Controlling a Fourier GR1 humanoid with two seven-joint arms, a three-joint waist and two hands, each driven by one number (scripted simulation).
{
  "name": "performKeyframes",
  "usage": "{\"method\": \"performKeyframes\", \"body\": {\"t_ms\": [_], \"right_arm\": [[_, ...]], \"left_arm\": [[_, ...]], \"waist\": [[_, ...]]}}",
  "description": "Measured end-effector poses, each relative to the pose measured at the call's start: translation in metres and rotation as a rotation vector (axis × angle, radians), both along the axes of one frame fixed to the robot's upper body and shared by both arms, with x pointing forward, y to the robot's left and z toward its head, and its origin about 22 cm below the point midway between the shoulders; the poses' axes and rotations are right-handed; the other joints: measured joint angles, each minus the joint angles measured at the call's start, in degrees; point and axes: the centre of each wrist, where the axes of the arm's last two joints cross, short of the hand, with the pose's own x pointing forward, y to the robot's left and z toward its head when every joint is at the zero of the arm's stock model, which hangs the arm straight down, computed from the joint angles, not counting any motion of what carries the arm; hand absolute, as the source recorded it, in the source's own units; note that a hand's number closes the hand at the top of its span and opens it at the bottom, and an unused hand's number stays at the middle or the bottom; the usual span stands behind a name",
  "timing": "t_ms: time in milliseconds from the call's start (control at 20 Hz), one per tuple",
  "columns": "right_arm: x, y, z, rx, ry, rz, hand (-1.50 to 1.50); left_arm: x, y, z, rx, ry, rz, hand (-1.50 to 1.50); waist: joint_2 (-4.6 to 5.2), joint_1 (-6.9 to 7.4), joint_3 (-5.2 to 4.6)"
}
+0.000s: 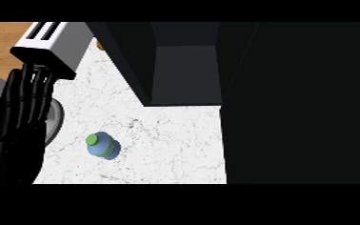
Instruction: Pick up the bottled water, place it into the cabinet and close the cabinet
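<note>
A small blue water bottle [103, 146] with a green cap stands upright on the white marble counter [169, 138], in the lower left part of the head view. Behind it stands the dark cabinet [184, 71], its front open and its grey floor showing. The cabinet's door [292, 100] reaches down the right side as a wide black panel. My left hand [25, 105] shows at the left edge with its fingers straight and pointing up, apart from the bottle. The right hand is not visible.
A white and black toaster [53, 45] sits at the back left, just above my left hand's fingers. A grey round rim [55, 121] peeks out beside the hand. Wooden floor shows at the top left corner.
</note>
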Motion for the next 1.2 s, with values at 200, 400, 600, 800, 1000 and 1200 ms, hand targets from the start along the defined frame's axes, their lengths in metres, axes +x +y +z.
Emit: {"method": "performKeyframes", "body": {"t_ms": [200, 400, 600, 800, 1000, 1200], "right_arm": [[-0.013, -0.007, -0.001, -0.015, -0.010, 0.011, -1.50], [-0.024, -0.003, -0.014, 0.064, 0.087, 0.074, -1.50], [-0.039, 0.003, -0.028, 0.202, 0.240, 0.155, -1.50], [-0.057, 0.002, -0.028, 0.260, 0.296, 0.194, -1.50], [-0.068, -0.001, -0.025, 0.283, 0.320, 0.211, -1.50], [-0.076, -0.001, -0.026, 0.300, 0.325, 0.214, -1.50]], "left_arm": [[-0.005, -0.019, 0.006, 0.049, -0.009, -0.048, -1.50], [-0.017, -0.039, -0.007, -0.015, 0.126, -0.069, -1.50], [-0.033, -0.049, -0.017, -0.144, 0.303, -0.046, -1.50], [-0.054, -0.058, -0.022, -0.194, 0.383, -0.032, -1.50], [-0.073, -0.062, -0.022, -0.208, 0.411, -0.026, -1.50], [-0.091, -0.061, -0.020, -0.216, 0.423, -0.025, -1.50]], "waist": [[0.11, 0.21, -0.59], [0.39, 0.43, -0.78], [0.17, 0.45, -0.85], [0.11, 0.53, -0.94], [0.11, 0.62, -0.96], [0.10, 0.70, -0.97]]}}
